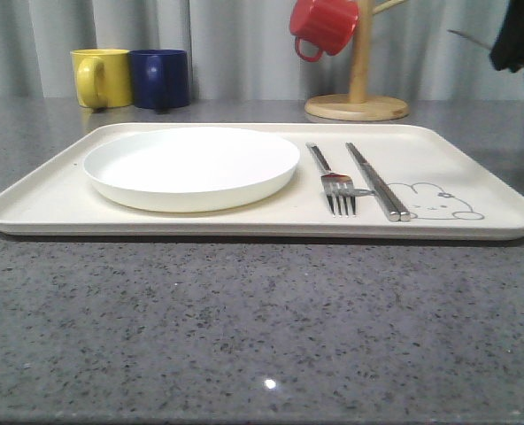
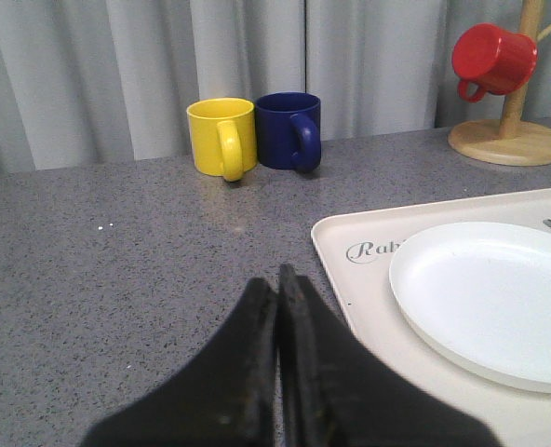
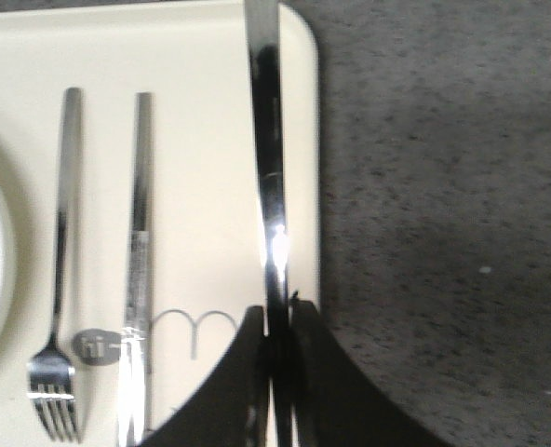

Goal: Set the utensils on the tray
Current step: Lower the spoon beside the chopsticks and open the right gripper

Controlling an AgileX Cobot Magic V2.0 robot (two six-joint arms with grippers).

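Right end effector grips spoon (bowl hidden).

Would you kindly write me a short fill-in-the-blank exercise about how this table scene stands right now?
1. On the tray, the fork lies between the white plate and the ____.
2. The mug hanging on the wooden mug stand is ____.
3. The right gripper is shut on a slim steel ____.
4. The left gripper is shut and holds ____.

Missing words: chopsticks; red; spoon handle; nothing
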